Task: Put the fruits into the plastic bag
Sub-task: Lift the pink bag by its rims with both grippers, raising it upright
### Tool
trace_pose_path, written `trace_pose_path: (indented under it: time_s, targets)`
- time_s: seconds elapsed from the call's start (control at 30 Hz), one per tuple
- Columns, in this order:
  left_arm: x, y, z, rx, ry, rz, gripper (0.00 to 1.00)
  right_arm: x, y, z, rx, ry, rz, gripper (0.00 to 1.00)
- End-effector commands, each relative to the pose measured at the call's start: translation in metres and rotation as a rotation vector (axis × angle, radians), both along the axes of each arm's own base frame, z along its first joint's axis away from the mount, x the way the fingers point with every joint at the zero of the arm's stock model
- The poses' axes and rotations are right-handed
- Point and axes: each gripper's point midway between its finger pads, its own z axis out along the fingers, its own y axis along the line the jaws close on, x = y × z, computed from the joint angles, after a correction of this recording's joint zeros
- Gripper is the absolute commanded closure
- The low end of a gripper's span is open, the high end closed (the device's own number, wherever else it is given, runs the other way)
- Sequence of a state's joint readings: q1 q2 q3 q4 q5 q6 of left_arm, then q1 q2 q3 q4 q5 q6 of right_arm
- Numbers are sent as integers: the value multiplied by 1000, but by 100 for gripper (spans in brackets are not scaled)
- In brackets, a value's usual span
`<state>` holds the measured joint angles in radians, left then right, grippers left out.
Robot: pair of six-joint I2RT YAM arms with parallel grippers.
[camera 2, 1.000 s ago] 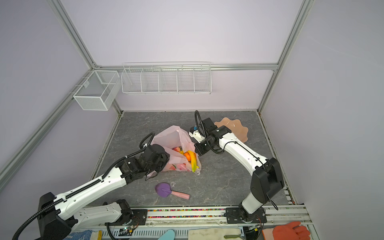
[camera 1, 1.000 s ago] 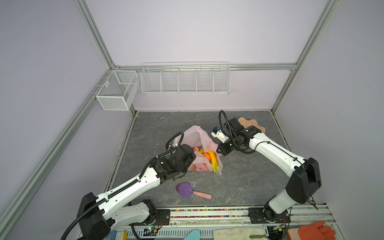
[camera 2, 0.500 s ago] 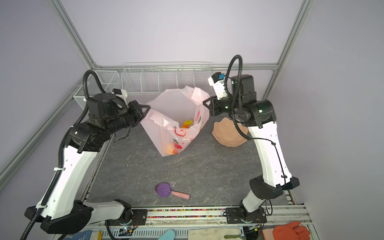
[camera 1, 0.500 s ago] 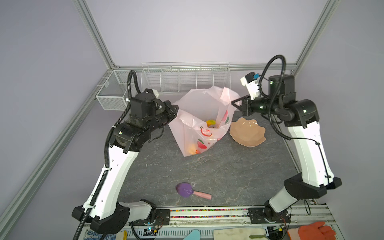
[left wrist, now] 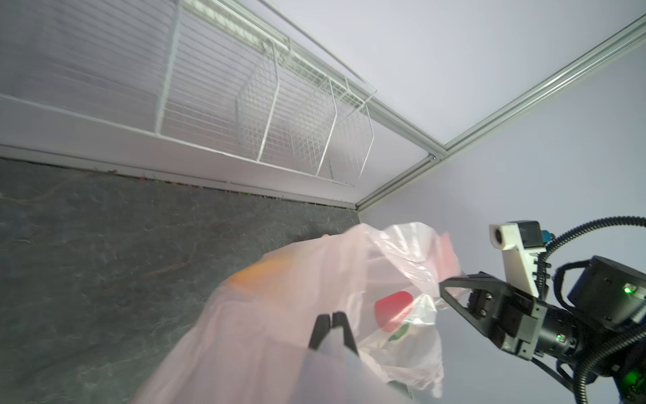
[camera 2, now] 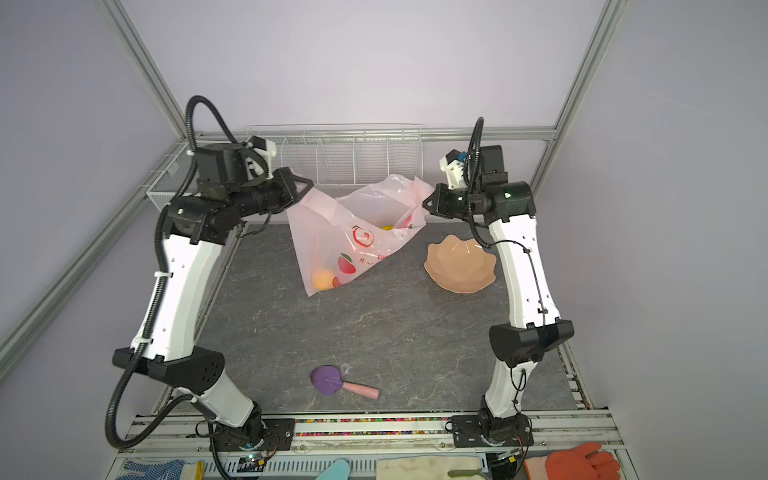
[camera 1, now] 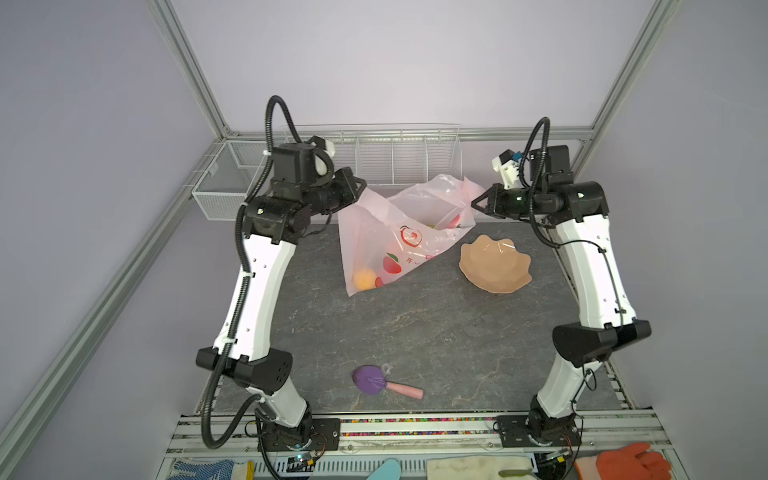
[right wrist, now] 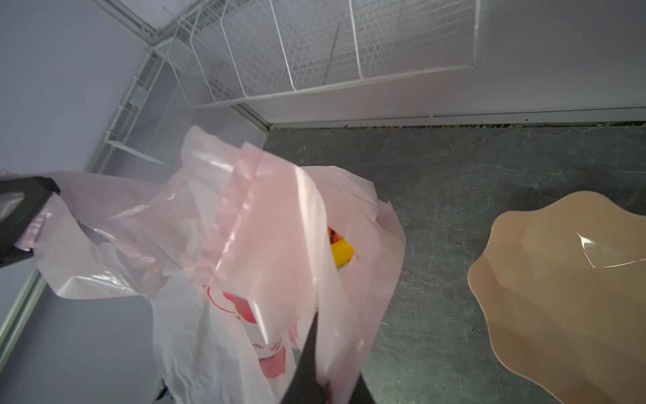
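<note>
The left gripper (camera 1: 361, 185) and the right gripper (camera 1: 475, 203) are each clamped on a top edge of the plastic bag (camera 1: 376, 232), holding it spread wide between them over the back of the table (camera 1: 415, 332). Inside, an orange (camera 1: 365, 279) sits in the bag's low corner, and a yellow banana (right wrist: 342, 253) shows through the mouth in the right wrist view. The peach bowl (camera 1: 494, 266) lies just beside the bag; the purple tool (camera 1: 370, 379) lies well apart, near the front.
</note>
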<state>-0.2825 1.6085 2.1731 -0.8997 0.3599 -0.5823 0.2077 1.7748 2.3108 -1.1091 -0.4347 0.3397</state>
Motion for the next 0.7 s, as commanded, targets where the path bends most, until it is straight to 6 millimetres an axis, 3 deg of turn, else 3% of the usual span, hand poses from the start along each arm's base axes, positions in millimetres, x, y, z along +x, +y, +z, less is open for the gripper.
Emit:
trace_pose_path:
  time_s: [0.0, 0.07, 0.17, 0.23, 0.33, 0.43, 0.5, 0.67]
  targets:
    - [-2, 47, -18, 37, 5, 71, 100, -20, 3, 15, 111, -21, -23, 93]
    - [7, 65, -35, 62, 30, 119, 100, -21, 1, 7, 157, -19, -65, 93]
    - [22, 58, -38, 30, 19, 91, 100, -28, 2, 3, 187, -19, -101, 93]
    - [30, 35, -33, 2, -6, 15, 100, -34, 9, 10, 204, -25, -87, 93]
    - [28, -24, -23, 47, -75, -151, 100, -43, 26, 21, 219, -37, -39, 93]
    - [21, -68, -24, 62, -97, -293, 100, -45, 40, 12, 220, 5, -9, 93]
    - [19, -78, -28, 53, -105, -332, 100, -44, 44, -2, 216, 54, -13, 93]
    - [11, -83, -51, 63, -112, -417, 100, -44, 46, -39, 194, 113, -89, 93]
